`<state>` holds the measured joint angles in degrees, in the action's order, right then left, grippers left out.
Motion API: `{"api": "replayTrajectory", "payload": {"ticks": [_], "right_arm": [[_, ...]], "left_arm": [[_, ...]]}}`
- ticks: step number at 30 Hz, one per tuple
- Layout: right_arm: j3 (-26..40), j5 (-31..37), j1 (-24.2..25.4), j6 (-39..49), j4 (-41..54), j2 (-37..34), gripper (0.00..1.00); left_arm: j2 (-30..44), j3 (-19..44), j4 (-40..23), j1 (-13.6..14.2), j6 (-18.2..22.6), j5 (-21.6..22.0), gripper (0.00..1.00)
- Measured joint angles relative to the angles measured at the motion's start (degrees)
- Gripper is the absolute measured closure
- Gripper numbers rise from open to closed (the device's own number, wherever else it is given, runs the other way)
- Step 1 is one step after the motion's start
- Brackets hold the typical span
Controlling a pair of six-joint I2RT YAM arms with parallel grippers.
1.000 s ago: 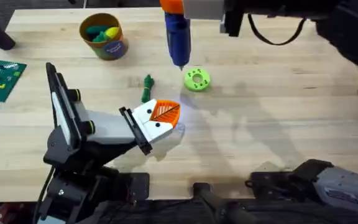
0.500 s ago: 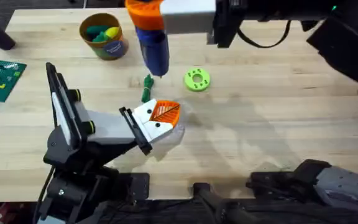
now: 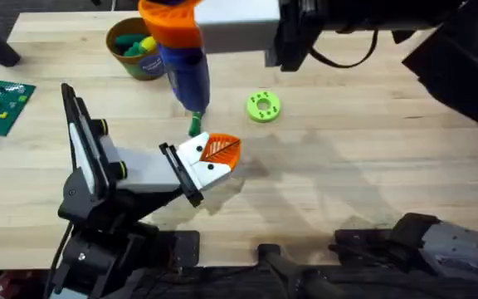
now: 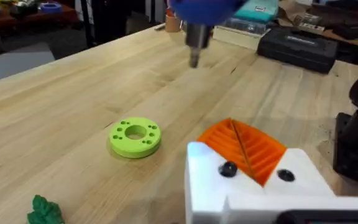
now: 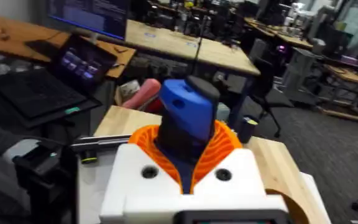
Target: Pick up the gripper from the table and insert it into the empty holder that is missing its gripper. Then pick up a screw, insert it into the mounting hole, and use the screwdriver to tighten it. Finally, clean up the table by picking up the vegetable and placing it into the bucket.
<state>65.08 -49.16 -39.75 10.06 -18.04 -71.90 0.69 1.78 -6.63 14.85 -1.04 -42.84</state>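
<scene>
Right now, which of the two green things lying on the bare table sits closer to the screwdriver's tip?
The vegetable, the slender dark-green piece directly beneath the screwdriver tip. The lime-green round disc with holes lies farther off, toward the right arm's side.

On the bench, the holder stood at the near left with the gripper at its end, pointing toward the middle. The vegetable lay just behind the gripper, partly under the screwdriver, which the right claw held above it. The disc lay to the vegetable's right, and the bucket stood at the far left.
</scene>
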Motion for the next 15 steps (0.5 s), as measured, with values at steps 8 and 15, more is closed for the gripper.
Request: {"api": "replayTrajectory", "payload": {"ticks": [8,15], "right_arm": [[0.0,-2.2,-1.0,-1.8,0.0,0.0,0.942],[-3.3,-1.4,-2.9,-2.0,-5.0,0.0,0.942]], "left_arm": [[0.0,0.0,0.0,0.0,0.0,0.0,0.992],[0.0,0.0,0.0,0.0,0.0,0.0,0.992]]}}
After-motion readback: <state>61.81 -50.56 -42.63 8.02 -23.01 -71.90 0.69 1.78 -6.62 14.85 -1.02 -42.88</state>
